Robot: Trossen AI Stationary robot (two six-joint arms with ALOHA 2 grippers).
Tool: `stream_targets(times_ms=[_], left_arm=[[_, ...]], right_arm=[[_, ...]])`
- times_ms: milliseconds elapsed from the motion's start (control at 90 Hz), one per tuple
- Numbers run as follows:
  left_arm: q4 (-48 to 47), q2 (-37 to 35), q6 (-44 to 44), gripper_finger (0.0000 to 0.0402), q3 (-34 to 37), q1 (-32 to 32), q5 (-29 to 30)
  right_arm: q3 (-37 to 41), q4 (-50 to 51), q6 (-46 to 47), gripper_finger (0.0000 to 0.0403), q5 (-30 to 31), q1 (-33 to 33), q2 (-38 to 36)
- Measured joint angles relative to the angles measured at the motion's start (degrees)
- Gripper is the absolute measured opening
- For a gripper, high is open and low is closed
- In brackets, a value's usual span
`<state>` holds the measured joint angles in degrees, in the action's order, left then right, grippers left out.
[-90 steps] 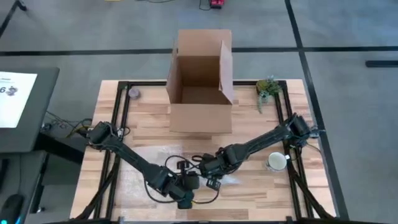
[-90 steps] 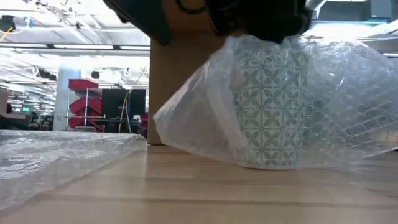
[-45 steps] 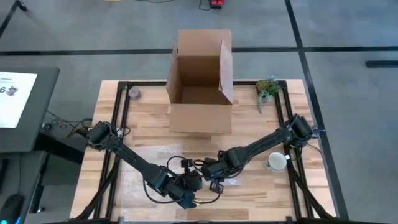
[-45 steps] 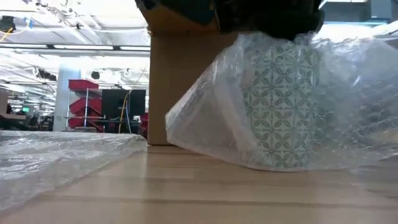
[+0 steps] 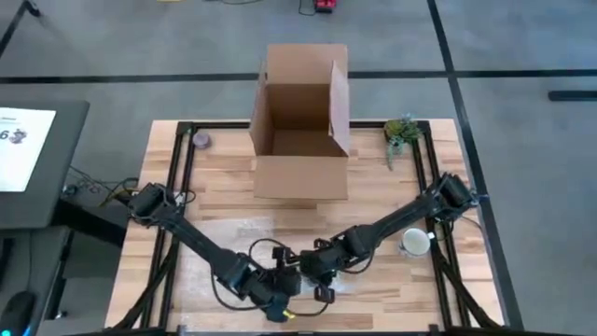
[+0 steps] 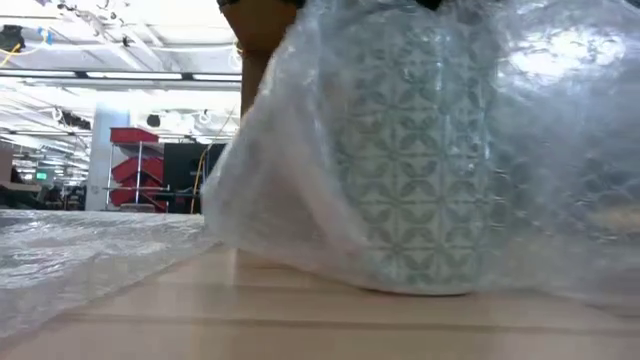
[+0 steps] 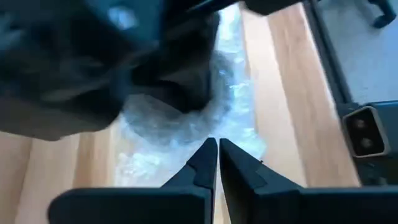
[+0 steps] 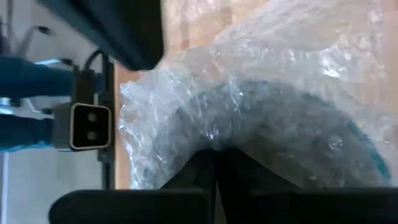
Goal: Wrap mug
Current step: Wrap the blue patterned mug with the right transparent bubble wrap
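Note:
A teal-patterned mug [image 6: 415, 170] stands upright on the table near its front edge, draped in a clear bubble wrap sheet [image 6: 270, 200]. Both grippers meet over it. My left gripper [image 5: 289, 286] comes from the left and is shut at the wrap [image 7: 186, 127]. My right gripper [image 5: 322, 273] comes from the right and is shut on the wrap [image 8: 261, 93] above the mug [image 8: 311, 149]. The grippers themselves hide the mug in the high view. My left gripper has its shut fingertips [image 7: 210, 149] at the bunched edge of the wrap [image 7: 205, 134] beside the mug; how many layers it holds cannot be told. My right gripper pinches the wrap over the mug's top [image 8: 214, 140] between its two fingers, coming slanting from above. The wrap hangs down around the mug, whose base stays on the table.
An open cardboard box [image 5: 300, 121] stands at the far middle. A white mug [image 5: 413, 243] sits at the right, a small plant [image 5: 403, 131] far right, a tape roll [image 5: 200, 141] far left. More bubble wrap [image 6: 80, 250] lies flat left of the mug.
Both grippers have gone toward the table's near edge together. The wrapped mug has slid along the table with them, staying upright, and now stands much closer to the low camera. The wrap stays draped over it.

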<state>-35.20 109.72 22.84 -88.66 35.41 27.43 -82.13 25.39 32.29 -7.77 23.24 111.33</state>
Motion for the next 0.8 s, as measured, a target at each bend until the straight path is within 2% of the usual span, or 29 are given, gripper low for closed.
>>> stream_targets(times_ms=[489, 700, 800], left_arm=[[4.5, -0.1, 0.8, 0.0000, 3.8, -3.0, 1.1], [7.7, 0.0, 0.4, 0.0000, 3.8, -3.4, 1.2], [8.4, 0.0, 0.4, 0.0000, 3.8, -3.6, 1.2]], right_arm=[[-7.3, 15.7, 2.1, 0.0000, 0.0, 0.1, -1.5], [-11.2, 23.4, 4.2, 0.0000, 1.8, 0.7, -4.7], [-11.7, 23.9, 6.6, 0.0000, 2.0, 0.8, -6.9]])
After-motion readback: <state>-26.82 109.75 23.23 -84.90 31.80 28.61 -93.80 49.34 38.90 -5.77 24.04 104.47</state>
